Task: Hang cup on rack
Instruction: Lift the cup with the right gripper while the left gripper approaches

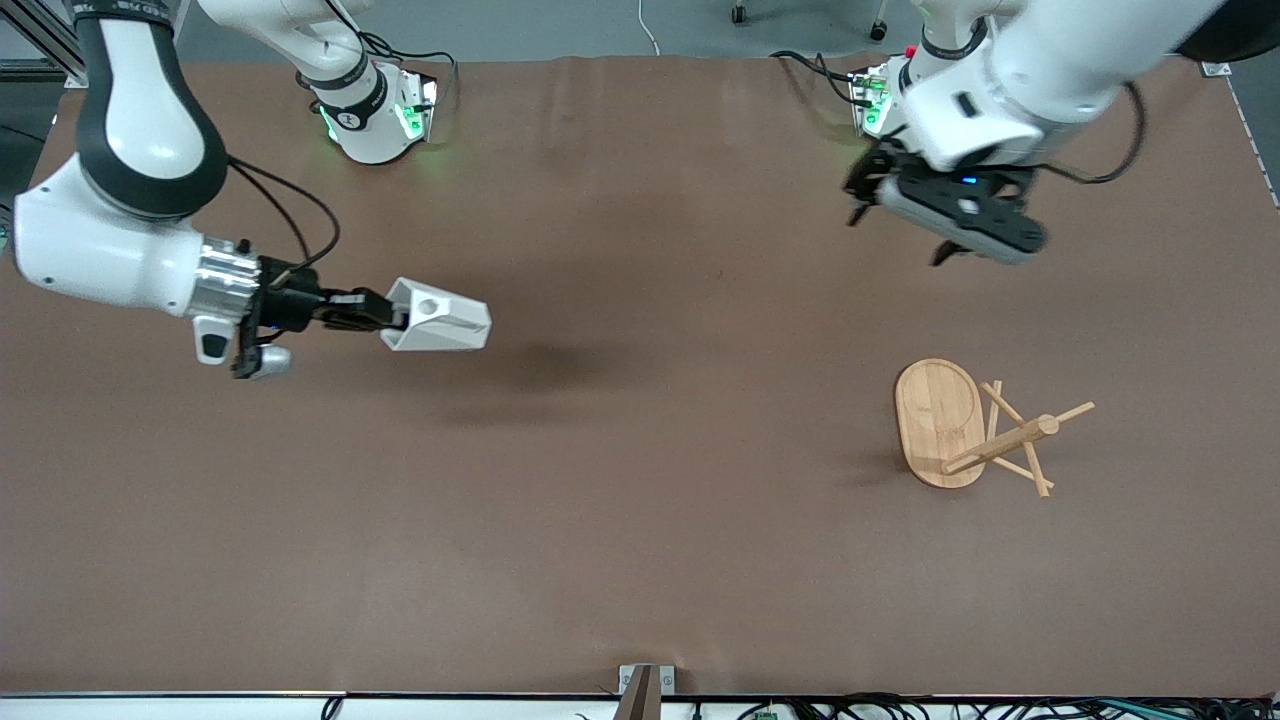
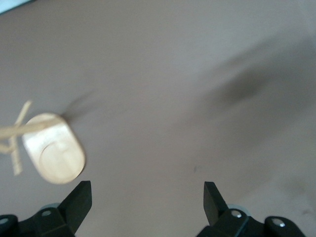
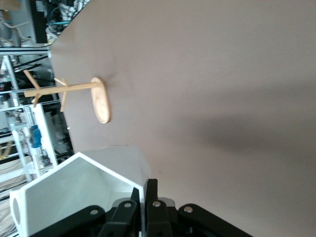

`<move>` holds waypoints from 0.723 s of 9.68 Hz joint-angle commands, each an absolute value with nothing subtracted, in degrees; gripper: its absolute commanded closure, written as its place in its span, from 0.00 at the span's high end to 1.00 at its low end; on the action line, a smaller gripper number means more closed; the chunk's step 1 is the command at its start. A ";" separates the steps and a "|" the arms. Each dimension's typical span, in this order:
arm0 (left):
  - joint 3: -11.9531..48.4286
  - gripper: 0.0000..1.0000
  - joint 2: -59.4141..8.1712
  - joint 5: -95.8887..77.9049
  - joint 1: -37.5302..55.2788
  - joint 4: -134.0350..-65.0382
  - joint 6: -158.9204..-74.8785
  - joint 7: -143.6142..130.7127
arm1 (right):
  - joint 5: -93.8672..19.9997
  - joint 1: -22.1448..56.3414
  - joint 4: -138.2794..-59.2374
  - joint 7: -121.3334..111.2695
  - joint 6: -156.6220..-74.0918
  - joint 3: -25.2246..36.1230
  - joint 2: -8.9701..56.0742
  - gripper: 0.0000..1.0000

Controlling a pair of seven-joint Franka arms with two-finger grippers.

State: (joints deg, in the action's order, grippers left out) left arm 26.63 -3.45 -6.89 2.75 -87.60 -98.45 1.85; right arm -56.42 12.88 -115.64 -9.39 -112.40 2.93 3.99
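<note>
One cup (image 1: 437, 316) is held aloft over the table (image 1: 640, 560).
Its wall is pinched by the right gripper (image 1: 392, 317); the left gripper (image 2: 148, 197), spread wide, is kept empty above bare tabletop.

The right gripper (image 1: 385, 318) hangs in the air over the brown tabletop (image 1: 600, 520) toward the right arm's end, its fingers (image 1: 345, 310) clamped on the rim of the white faceted cup (image 1: 437, 316), which lies sideways (round-holed handle facing up). A dark shadow sits on the tabletop beside the cup. The rack (image 1: 975, 432) stands on its oval base toward the left arm's end, well apart from the cup. The left gripper (image 1: 900, 225) moves above the tabletop, spread wide and empty.
</note>
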 commanded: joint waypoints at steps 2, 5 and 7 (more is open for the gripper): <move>34.17 1.00 -10.69 -7.74 2.46 -84.32 -103.71 12.70 | -69.48 19.41 -120.32 -13.68 -116.01 3.43 2.63 0.00; 35.95 1.00 -15.02 -7.73 4.82 -81.65 -105.46 25.26 | -82.58 23.37 -125.23 -23.26 -116.46 3.34 2.81 0.00; 36.12 1.00 -15.73 -7.65 9.20 -81.65 -106.52 27.77 | -93.38 27.93 -125.51 -27.14 -117.50 3.43 3.42 0.00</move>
